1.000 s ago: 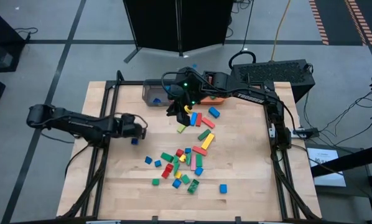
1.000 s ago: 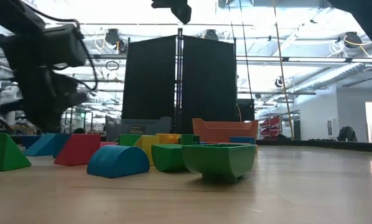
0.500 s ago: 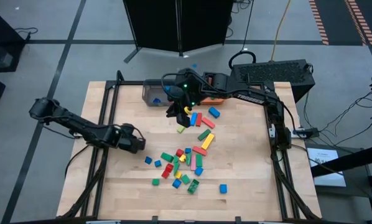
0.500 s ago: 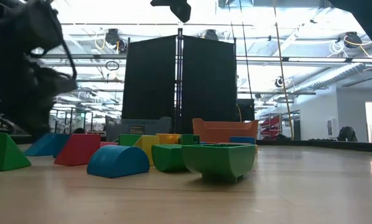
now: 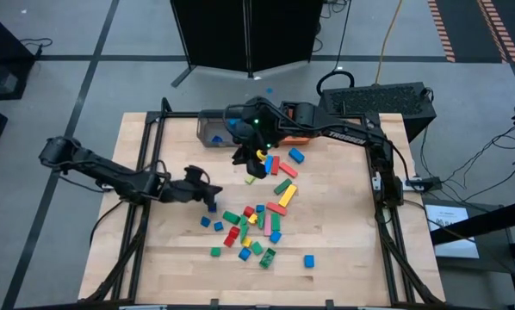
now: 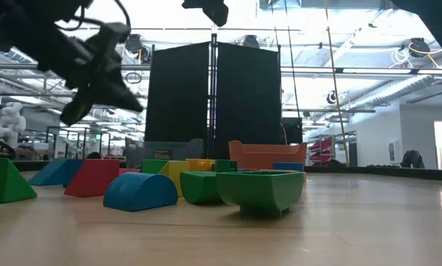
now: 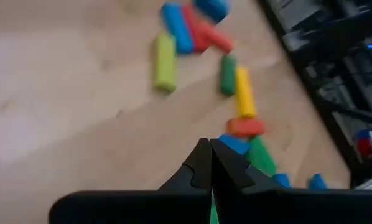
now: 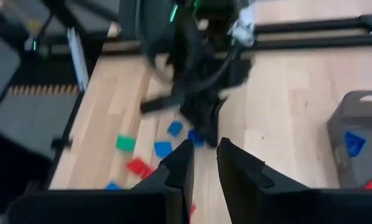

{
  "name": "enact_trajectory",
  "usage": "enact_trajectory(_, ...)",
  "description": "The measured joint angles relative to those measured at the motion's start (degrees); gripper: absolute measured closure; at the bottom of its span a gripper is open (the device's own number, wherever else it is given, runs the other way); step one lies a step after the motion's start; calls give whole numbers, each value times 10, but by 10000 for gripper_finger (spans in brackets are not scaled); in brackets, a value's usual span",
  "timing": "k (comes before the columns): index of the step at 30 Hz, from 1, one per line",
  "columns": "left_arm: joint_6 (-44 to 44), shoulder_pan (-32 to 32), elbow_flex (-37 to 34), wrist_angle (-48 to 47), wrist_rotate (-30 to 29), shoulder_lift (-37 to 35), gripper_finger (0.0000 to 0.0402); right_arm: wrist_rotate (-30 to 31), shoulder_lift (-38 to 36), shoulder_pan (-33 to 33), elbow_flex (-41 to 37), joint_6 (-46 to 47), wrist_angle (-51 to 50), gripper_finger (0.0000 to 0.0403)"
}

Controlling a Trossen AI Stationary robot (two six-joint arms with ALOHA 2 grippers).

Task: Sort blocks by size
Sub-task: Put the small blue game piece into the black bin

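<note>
With its fingers pressed together and empty, the left end effector (image 5: 207, 193) hung left of centre, needing to open squarely over one block (image 5: 206, 221) before descending.

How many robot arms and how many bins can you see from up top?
Robot arms: 2 (left arm, right arm)
Bins: 2 (grey bin, orange bin)
Total: 4
</note>
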Motion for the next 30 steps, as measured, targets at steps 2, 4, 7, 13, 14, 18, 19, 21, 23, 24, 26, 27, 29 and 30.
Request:
enact_trajectory(2, 35, 4, 3, 0, -26, -31, 401, 0, -5, 6, 0, -28, -42, 341)
enact_trajectory(4, 80, 4, 10, -4, -68, -76, 401, 2, -10, 12, 0, -53, -81, 347)
enact_trajectory(7, 179, -1, 23, 0, -124, -160, 401, 1, -16, 18, 0, -76, -138, 362)
enact_trajectory(13, 356, -40, 34, -2, -200, -333, 401, -23, -16, 30, -72, -93, -78, 397)
enact_trajectory(14, 374, -47, 34, -2, -202, -357, 401, -37, -17, 33, -101, -92, -42, 400)
enact_trajectory(18, 417, -68, 34, -11, -203, -430, 401, -74, -14, 44, -234, -61, 175, 400)
enact_trajectory(19, 424, -70, 34, -17, -203, -443, 401, -72, -14, 46, -271, -45, 253, 400)
enact_trajectory(21, 434, -74, 34, -31, -209, -462, 401, -70, -14, 48, -343, -3, 419, 400)
enact_trajectory(23, 434, -75, 34, -50, -212, -473, 401, -65, -14, 49, -407, 35, 555, 399)
enact_trajectory(24, 434, -74, 34, -59, -212, -477, 401, -59, -10, 51, -431, 47, 608, 398)
enact_trajectory(26, 432, -74, 34, -75, -213, -480, 401, -55, -5, 54, -466, 53, 672, 389)
enact_trajectory(27, 430, -74, 34, -82, -213, -480, 401, -53, 0, 58, -476, 53, 684, 380)
enact_trajectory(29, 430, -74, 33, -92, -212, -480, 401, -42, 12, 65, -478, 51, 695, 354)
enact_trajectory(30, 430, -75, 33, -95, -212, -479, 401, -42, 20, 68, -479, 49, 691, 336)
